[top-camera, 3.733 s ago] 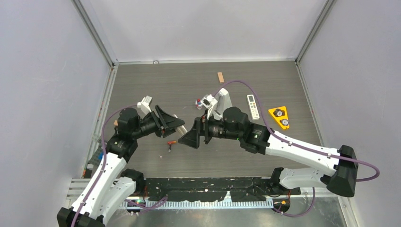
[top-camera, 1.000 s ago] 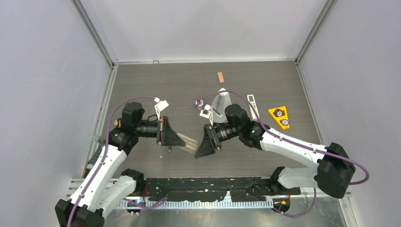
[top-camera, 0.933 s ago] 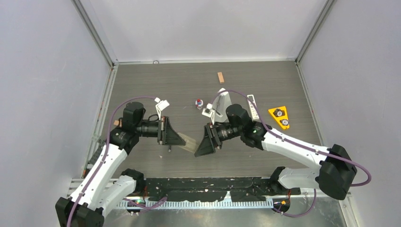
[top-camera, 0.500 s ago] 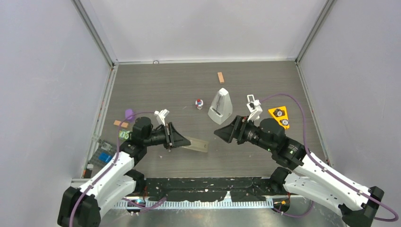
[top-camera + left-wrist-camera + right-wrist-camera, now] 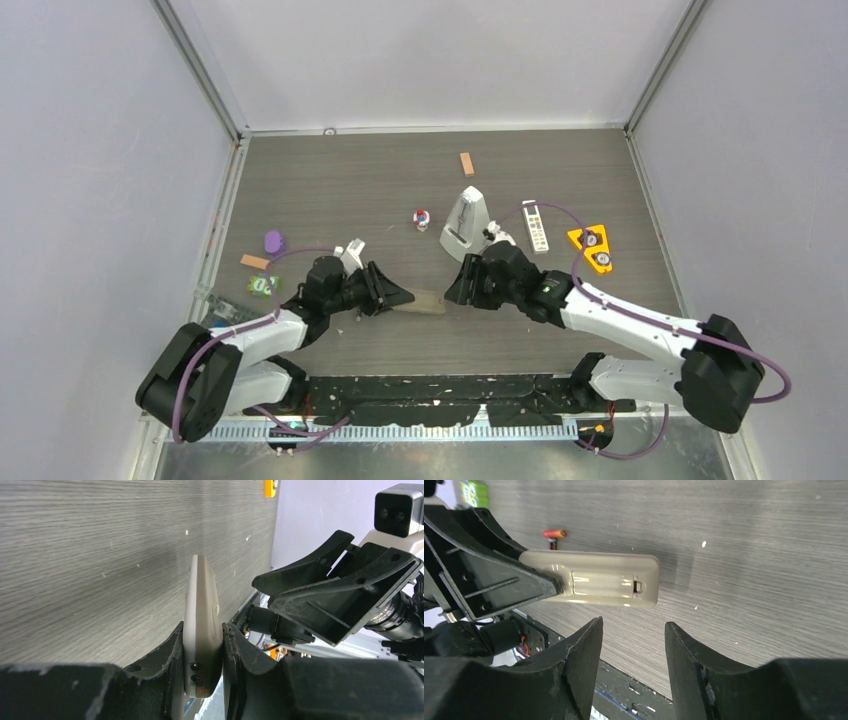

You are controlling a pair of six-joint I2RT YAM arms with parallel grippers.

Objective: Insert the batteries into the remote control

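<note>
Left end effector [image 5: 202, 650]: closed down on one end of the remote control [image 5: 201, 600], a pad on each flat face. The remote control is held flat and sticks out straight from the fingers. Its underside is clear of the counter [image 5: 330, 180].

Right end effector [image 5: 634, 645]: jaws apart, nothing between them, holding nothing. It sits just off the remote's free end without touching it.

Position, referenced to the metronome [image 5: 467, 225]: the remote control [image 5: 428, 301] is on the metronome's near side, slightly left. My left end effector [image 5: 395, 297] is farther left of it. My right end effector [image 5: 462, 290] is straight in front of the metronome, toward my bases.

The right wrist view shows the remote's grey-brown back [image 5: 594, 580] with a rectangular panel and a small latch at its free-end side.

A small T-shaped tool with a red-orange head lies on the counter, farther from the metronome than the remote, close to the gripped end. No batteries are resolvable.
</note>
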